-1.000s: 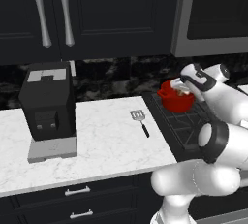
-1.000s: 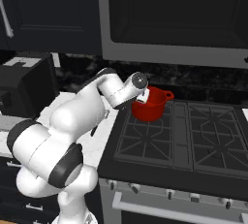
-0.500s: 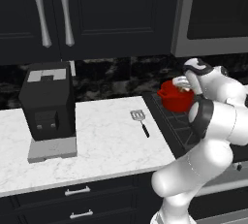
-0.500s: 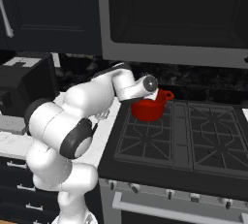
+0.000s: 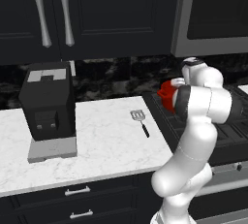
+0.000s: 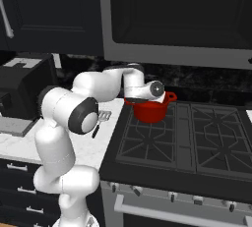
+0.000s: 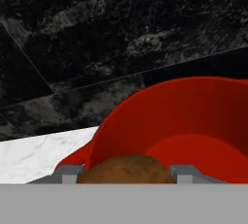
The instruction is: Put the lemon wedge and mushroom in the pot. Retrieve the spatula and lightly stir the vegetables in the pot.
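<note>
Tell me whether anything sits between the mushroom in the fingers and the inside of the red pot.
Nothing visible does. In the hand view the mushroom sits between the fingers right at the near rim of the pot, whose open mouth lies directly beyond with no lid or other object over it.
</note>
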Controlling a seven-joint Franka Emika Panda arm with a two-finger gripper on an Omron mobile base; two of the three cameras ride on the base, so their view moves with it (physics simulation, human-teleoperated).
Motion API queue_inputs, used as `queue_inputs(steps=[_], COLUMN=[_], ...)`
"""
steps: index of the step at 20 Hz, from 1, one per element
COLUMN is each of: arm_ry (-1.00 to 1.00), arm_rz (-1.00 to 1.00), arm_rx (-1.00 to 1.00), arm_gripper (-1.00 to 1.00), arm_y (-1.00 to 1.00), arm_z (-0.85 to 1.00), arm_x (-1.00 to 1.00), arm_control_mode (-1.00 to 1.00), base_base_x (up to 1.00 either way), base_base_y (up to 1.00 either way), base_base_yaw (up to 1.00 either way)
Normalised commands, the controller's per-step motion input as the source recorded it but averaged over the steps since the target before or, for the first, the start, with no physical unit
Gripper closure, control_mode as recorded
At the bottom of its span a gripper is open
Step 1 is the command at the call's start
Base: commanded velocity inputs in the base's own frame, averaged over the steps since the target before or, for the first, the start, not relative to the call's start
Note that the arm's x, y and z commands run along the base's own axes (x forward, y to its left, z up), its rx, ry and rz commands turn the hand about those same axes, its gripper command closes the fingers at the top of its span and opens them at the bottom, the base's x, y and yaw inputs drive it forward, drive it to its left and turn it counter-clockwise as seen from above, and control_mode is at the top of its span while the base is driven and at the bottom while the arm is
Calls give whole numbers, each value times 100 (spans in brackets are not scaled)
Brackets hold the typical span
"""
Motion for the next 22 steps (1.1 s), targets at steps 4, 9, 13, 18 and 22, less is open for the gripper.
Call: queue_inputs(steps=[4, 9, 13, 18, 22], arm_ry=[5, 0, 0, 0, 0], arm_rz=[-2, 0, 0, 0, 0], arm_rx=[0, 0, -3, -3, -3], arm_gripper=[100, 100, 100, 100, -100], arm_y=[-22, -1, 0, 0, 0], arm_z=[0, -11, -38, -32, -13], arm_x=[46, 49, 31, 14, 0], arm_control_mode=[-100, -100, -100, -100, -100], base_base_x=[0, 0, 0, 0, 0], base_base_y=[0, 0, 0, 0, 0], base_base_yaw=[0, 0, 0, 0, 0])
